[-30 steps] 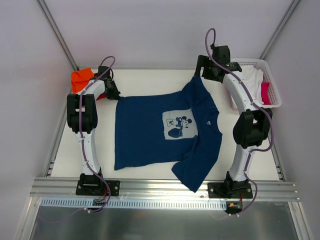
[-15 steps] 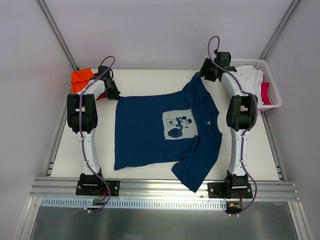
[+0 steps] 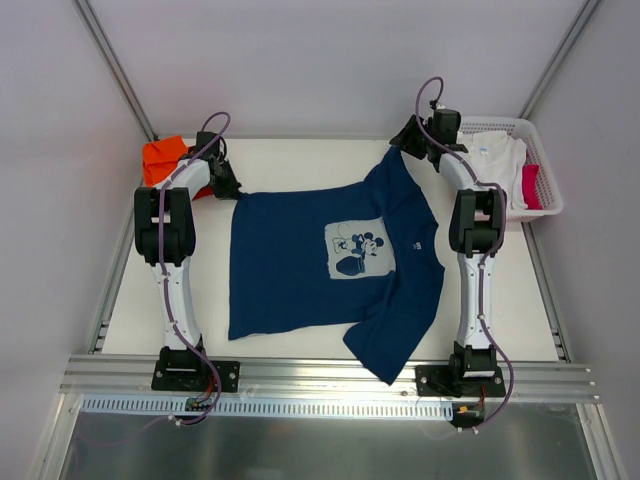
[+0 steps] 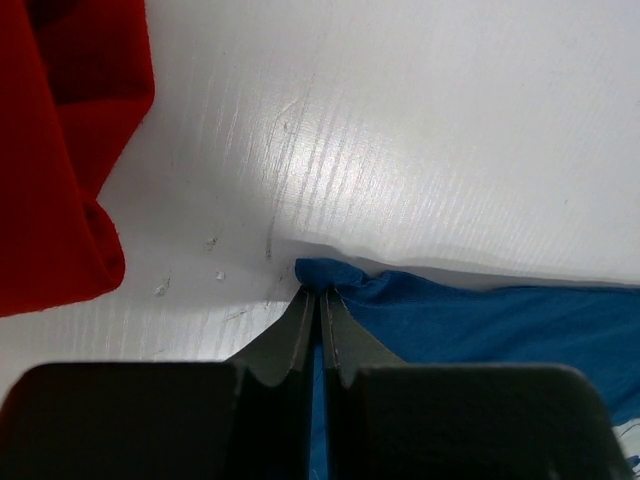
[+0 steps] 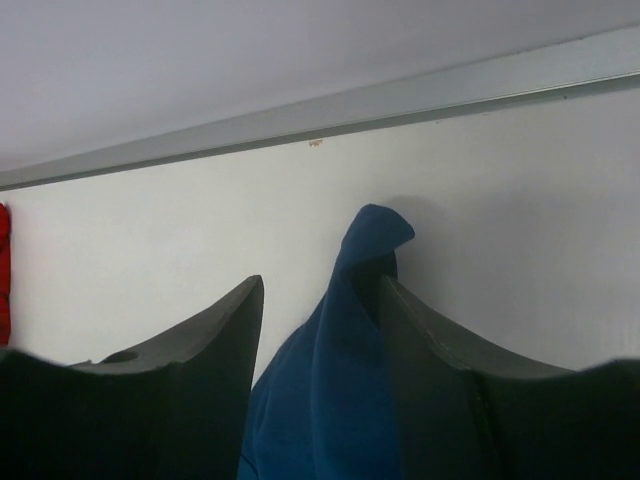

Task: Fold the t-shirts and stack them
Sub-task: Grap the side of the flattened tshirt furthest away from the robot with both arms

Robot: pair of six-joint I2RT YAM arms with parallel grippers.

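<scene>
Little of the job is done. The navy blue t-shirt (image 3: pixel 300 260) lies spread print-up across the worktop (image 3: pixel 300 160), with its right part folded over the print's right edge. My left pincer (image 4: pixel 322 300) is clamped tight on its far-left corner, low on the surface. My right pincer (image 5: pixel 320 285) stands at the far-right corner with a raised ridge of the blue cloth between its half-parted jaws. I cannot tell whether they actually grip it.

An orange tee (image 3: pixel 160 155) and a red tee (image 4: pixel 50 150) sit at the far-left corner. My left arm covers much of them, so I can't judge whether they are folded. A white tee (image 3: pixel 500 160) and something pinkish-red (image 3: pixel 531 185) wait in the lattice basket (image 3: pixel 552 185). From above, the right fingertips show beside my wrist.
</scene>
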